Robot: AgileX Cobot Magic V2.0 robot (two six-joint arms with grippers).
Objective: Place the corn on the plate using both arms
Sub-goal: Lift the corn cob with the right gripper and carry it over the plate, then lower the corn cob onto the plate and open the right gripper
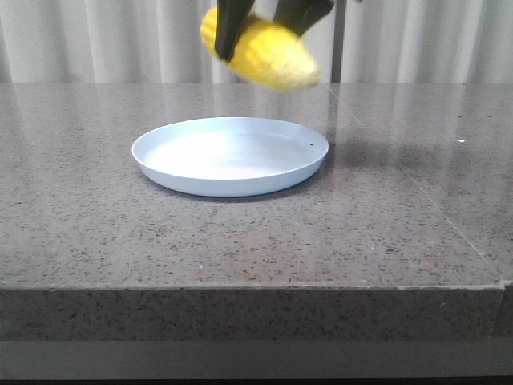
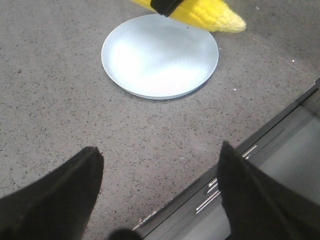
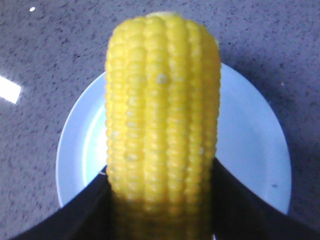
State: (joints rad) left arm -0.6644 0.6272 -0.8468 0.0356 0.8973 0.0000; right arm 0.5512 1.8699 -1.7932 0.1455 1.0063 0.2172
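The yellow corn (image 1: 272, 56) hangs in the air above the far rim of the white plate (image 1: 232, 186), tapered end to the right and tilted down. My right gripper (image 1: 264, 40) is shut on it. In the right wrist view the corn (image 3: 162, 100) stands between the black fingers of the right gripper (image 3: 161, 170), with the plate (image 3: 250, 130) below. My left gripper (image 2: 160, 148) is open and empty over the table's near edge, well short of the plate (image 2: 160, 60). It sees the corn (image 2: 210, 15) above the plate's far side. The left gripper is out of the front view.
The plate sits mid-table on a dark grey speckled stone top (image 1: 385, 241). A pale curtain (image 1: 96, 40) hangs behind. In the left wrist view the table's edge (image 2: 210, 175) and a grey metal frame (image 2: 280, 150) lie below the left gripper.
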